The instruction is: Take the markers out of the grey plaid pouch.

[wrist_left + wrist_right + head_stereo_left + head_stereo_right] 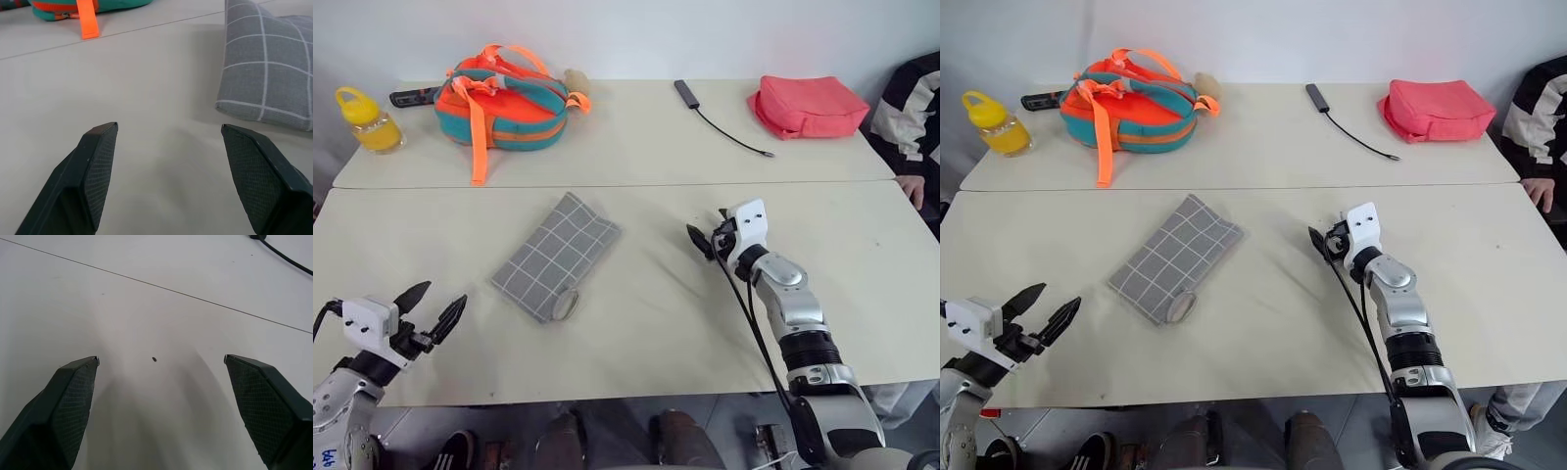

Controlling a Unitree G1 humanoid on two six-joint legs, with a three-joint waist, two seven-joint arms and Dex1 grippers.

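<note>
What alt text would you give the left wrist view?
An open left pincer hovers over a bare pale table, empty, with the corner of the grey plaid pouch lying just beyond one fingertip. An orange strap of the teal bag shows at the far edge.

One grey plaid pouch (555, 256), one coral pouch (808, 105), one strapped bag (502, 101), one yellow bottle (369, 120), one cable (717, 118).

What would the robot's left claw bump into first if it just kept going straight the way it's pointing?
Probably nothing soon. The open left gripper aims over bare table, passing just beside the grey plaid pouch; one finger might graze its edge. Farther along lies the orange-and-teal bag, though depth is hard to judge.
</note>
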